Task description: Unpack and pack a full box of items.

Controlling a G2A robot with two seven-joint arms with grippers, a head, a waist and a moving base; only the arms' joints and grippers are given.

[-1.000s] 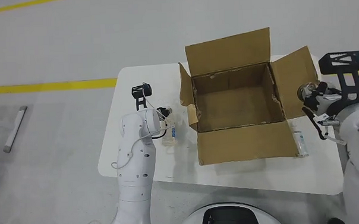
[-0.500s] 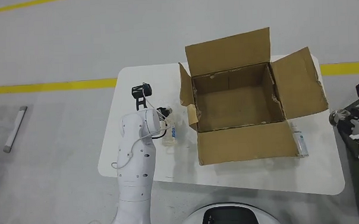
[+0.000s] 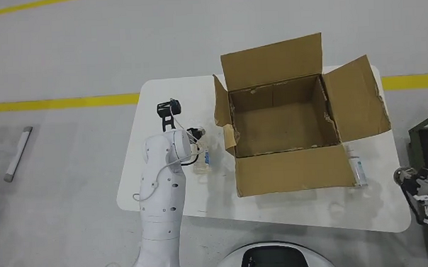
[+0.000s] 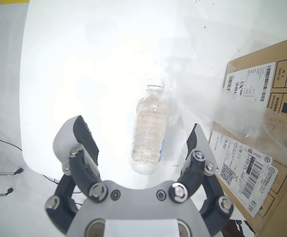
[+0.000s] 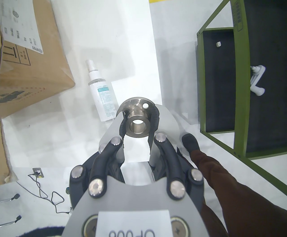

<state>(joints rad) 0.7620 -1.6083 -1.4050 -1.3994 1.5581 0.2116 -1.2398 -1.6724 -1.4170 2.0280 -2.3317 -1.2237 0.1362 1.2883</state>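
The open cardboard box stands on the white table, its inside bare. A clear water bottle lies on its side left of the box. My left gripper hangs open just above it, one finger on each side, touching nothing. In the top view that gripper sits over the bottle. My right gripper is shut on a flanged metal bushing. It hovers past the table's right edge. A white spray bottle lies by the box's right front corner.
A green-framed cart with a black inside stands right of the table, close to my right gripper. The box's flaps spread outward over the table. Cables lie on the floor.
My right arm has swung from beside the box's right flap toward the near right, off the table's edge, still holding the metal bushing. The left arm and bottle have not moved.
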